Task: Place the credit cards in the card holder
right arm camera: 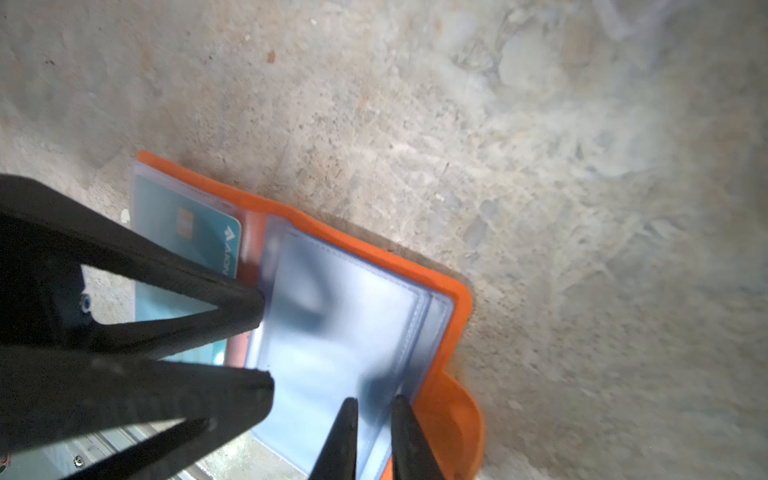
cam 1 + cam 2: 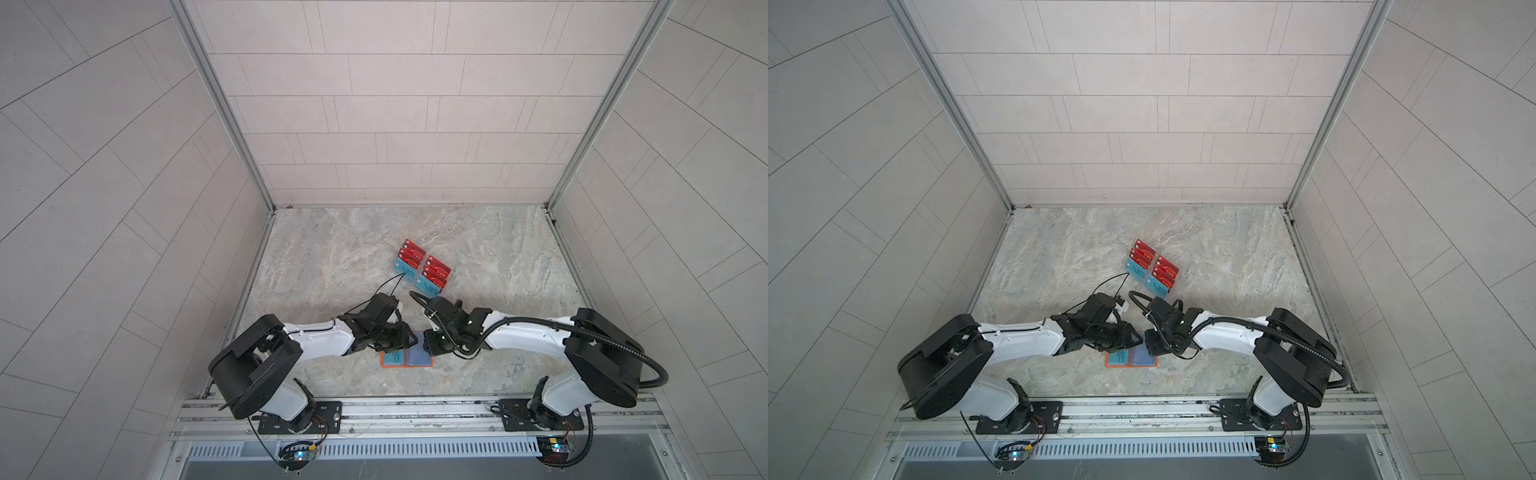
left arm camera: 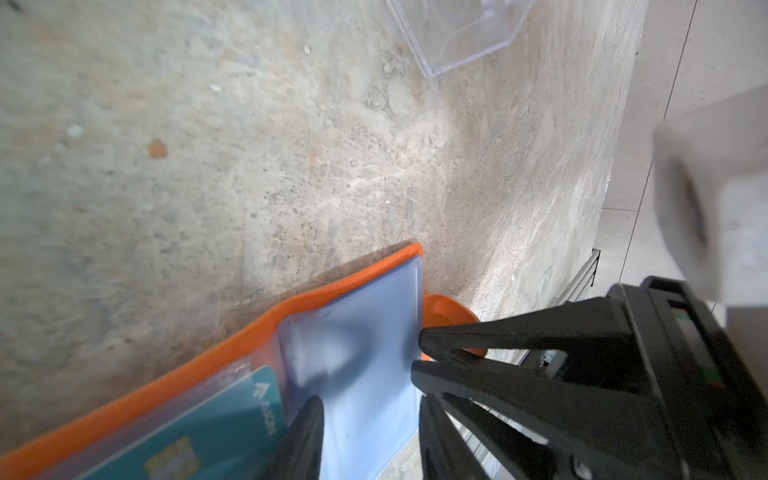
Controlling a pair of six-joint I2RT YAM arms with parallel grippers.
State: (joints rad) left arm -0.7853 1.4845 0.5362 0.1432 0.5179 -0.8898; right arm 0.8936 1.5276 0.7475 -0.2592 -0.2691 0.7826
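Progress: early. One teal-blue plastic card (image 3: 199, 428) sits in a clear sleeve on the 9 o'clock half of the small orange book-style card holder (image 2: 407, 360). The other credit cards (image 2: 436, 268), red and teal "VIP" ones, are left to do. They stand in two rows on a clear acrylic tiered rack (image 3: 457, 37) mid-table, at 12 o'clock from the holder and well apart from it. Neither gripper carries a card. Judged step: opening a sleeve on the 3 o'clock half for the next card.

The holder lies open and flat on the grey stone-look table (image 2: 332, 257), toward the 6 o'clock edge, between the two arms. Its orange cover faces down and a stack of bluish clear plastic sleeves (image 1: 340, 324) faces up. No card shows in the 3 o'clock stack. A rounded orange strap tab (image 1: 461, 415) sticks out on the 3 o'clock side.

The left gripper (image 1: 266, 338) has its jaws apart, tips at the top sleeve near the spine. Whether they touch it can't be told. The right gripper (image 1: 375, 401) has its jaws nearly together, straddling the sleeves' outer edge beside the tab. Whether they actually clamp that edge can't be told.

The sleeves look thin, glossy and floppy, so they will likely slip or stick together.
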